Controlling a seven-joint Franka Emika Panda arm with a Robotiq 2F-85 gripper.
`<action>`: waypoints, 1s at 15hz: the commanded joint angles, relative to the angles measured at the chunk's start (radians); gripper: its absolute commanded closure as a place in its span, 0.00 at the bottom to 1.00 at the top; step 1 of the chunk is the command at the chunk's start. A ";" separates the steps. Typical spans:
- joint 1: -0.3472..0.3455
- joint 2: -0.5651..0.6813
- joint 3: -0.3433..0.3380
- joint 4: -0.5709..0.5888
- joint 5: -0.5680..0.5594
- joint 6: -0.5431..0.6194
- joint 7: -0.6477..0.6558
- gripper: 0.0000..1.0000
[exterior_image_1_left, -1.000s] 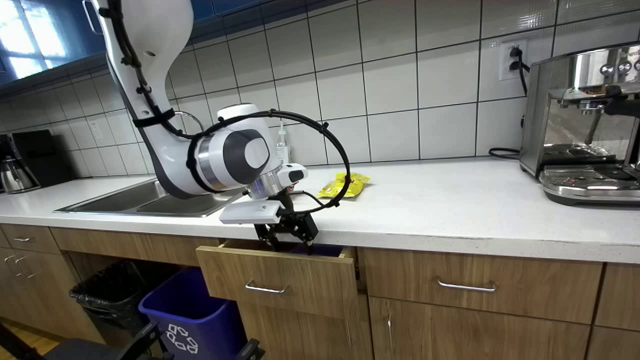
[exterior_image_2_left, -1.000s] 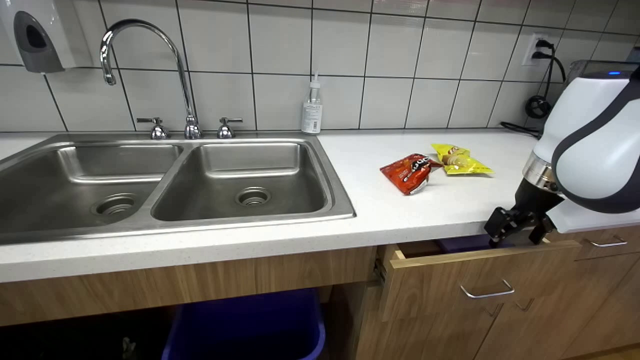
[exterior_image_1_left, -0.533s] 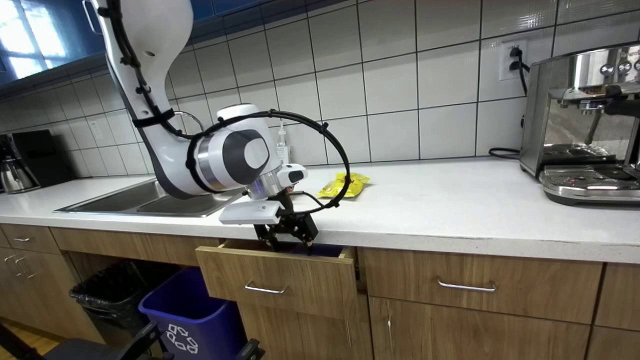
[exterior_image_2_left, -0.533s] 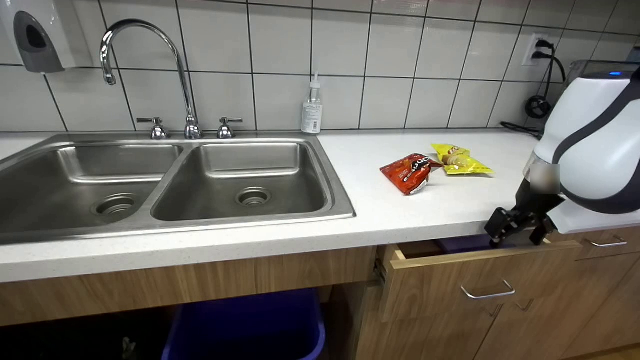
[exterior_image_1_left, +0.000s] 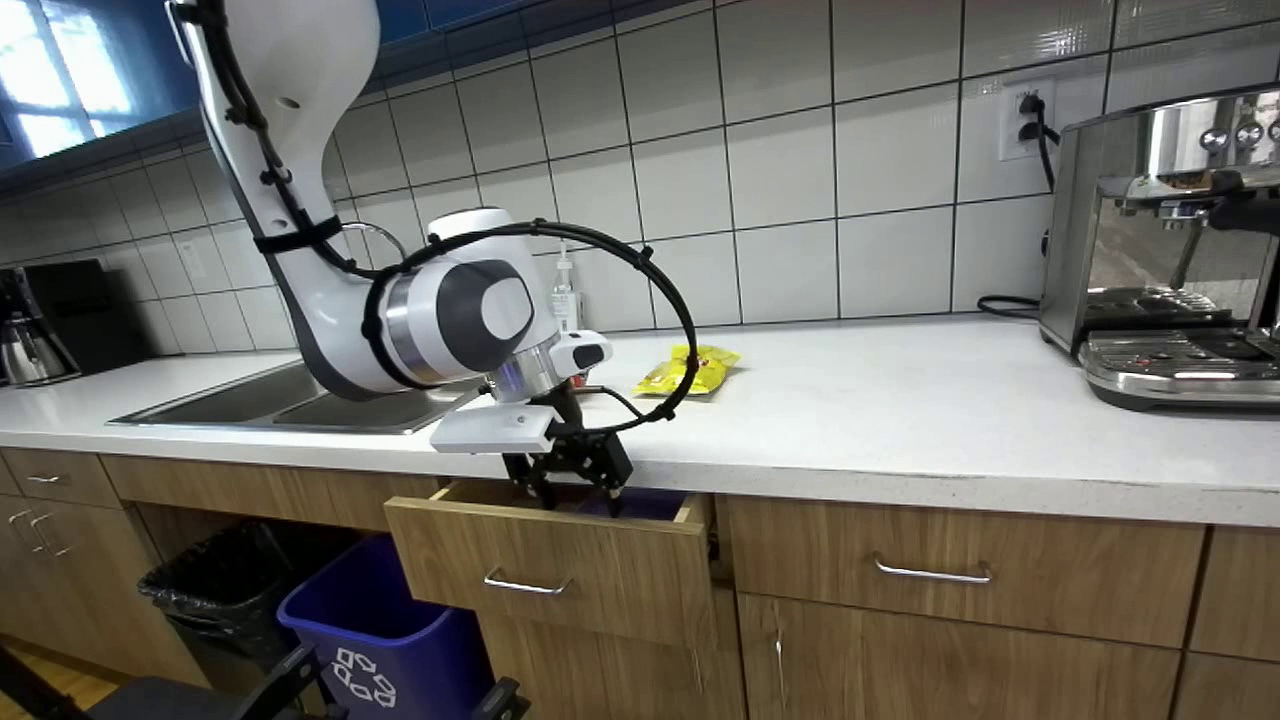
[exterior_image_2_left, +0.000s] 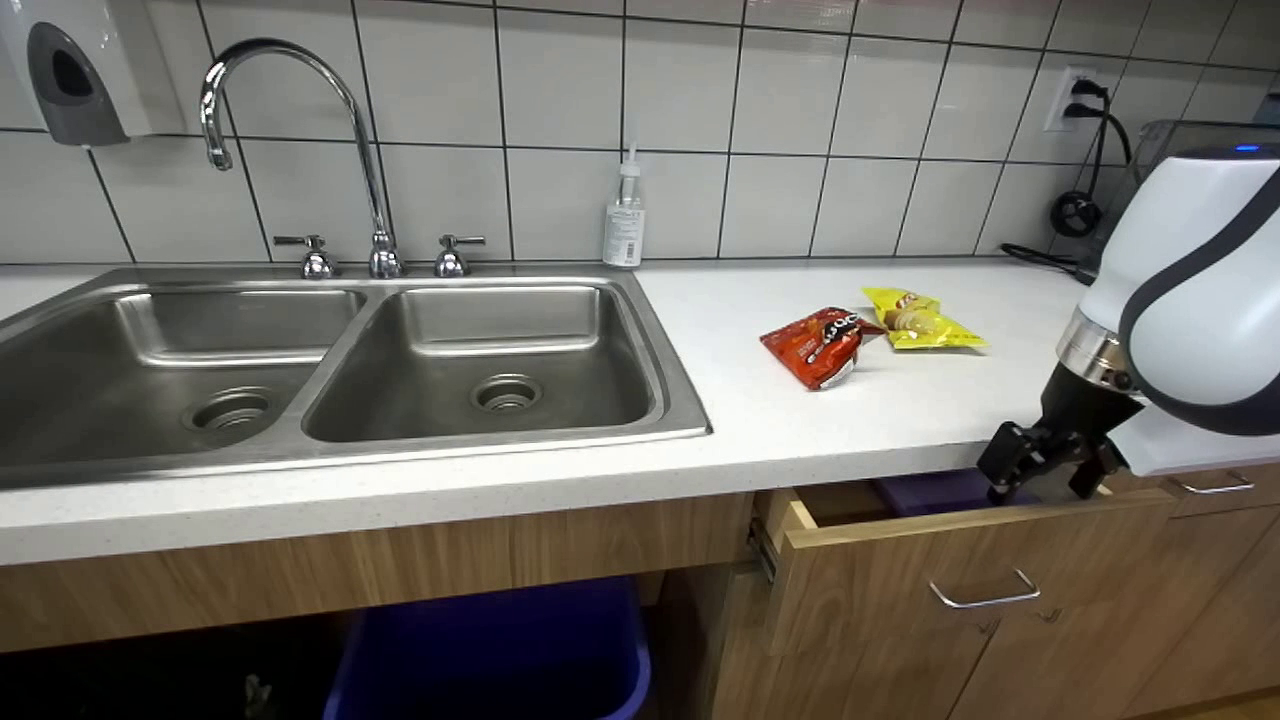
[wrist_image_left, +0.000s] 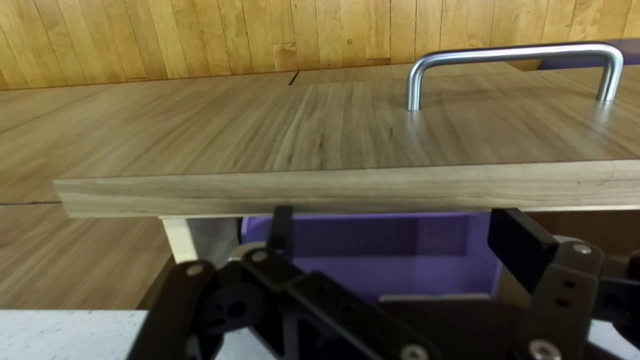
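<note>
The wooden drawer (exterior_image_1_left: 635, 575) is seen partway open beneath the front edge of the white counter (exterior_image_1_left: 880, 410), beyond one end of the double-bowl sink (exterior_image_2_left: 335, 375). A purple tray (wrist_image_left: 360, 240) is contained in it; the tray's inner wall and floor are shown in the wrist view, the remainder being covered. Under the counter, a blue recycling bin (exterior_image_1_left: 440, 655) is placed beside a black-lined trash can (exterior_image_1_left: 225, 620); their contents cannot be made out. The fingers (wrist_image_left: 520, 245) are spread wide, one near each end of the tray in the wrist view, with nothing held between them. Their tips are positioned just behind the front panel (wrist_image_left: 310, 135); whether it is touched cannot be told. The metal handle (wrist_image_left: 515, 52) is seen on the outer face, clear of them. In an exterior view, a red snack bag (exterior_image_2_left: 815, 345) is shown in full on the counter, just beside a yellow chip bag (exterior_image_2_left: 925, 325); in an exterior view where the espresso machine (exterior_image_1_left: 1150, 250) is shown from the front, the red snack bag is almost wholly hidden by the robot arm (exterior_image_1_left: 440, 320).
</note>
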 joint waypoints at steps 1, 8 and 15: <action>0.030 -0.033 -0.029 -0.071 -0.003 0.008 -0.002 0.00; 0.088 -0.049 -0.086 -0.124 -0.001 0.047 -0.001 0.00; 0.162 -0.060 -0.154 -0.179 0.016 0.090 -0.009 0.00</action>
